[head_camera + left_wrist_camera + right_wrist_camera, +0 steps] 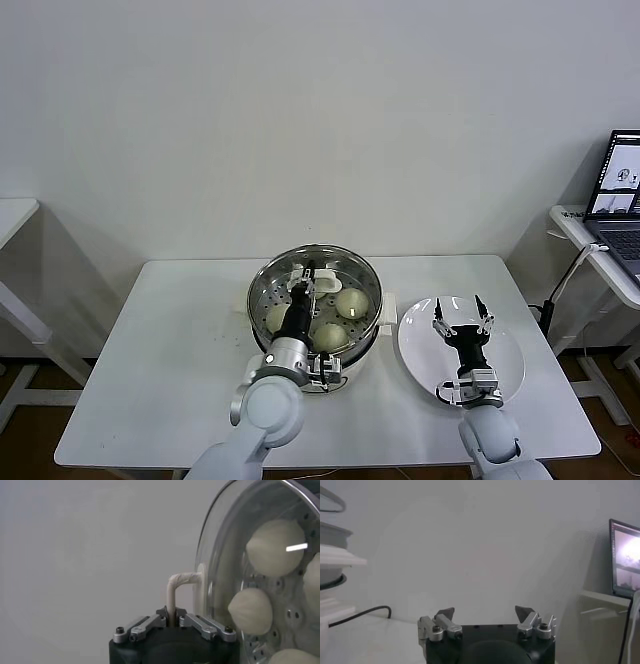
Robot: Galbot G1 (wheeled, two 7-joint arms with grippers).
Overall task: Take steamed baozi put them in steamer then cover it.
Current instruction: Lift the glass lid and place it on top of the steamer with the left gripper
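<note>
L gripper sits closest to the lens in the L wrist view, jaws clamped on the white loop handle of a clear glass lid. Lid is lifted off the steamer w/ the steamed baozi visible through the glass on the perforated tray; head view shows three buns, others hidden by the arm. Steamer stands mid-worktop. R gripper hovers over the white plate just beside the steamer, on its R side, jaws spread wide, holding nothing. Laptop on a side table far R.
</note>
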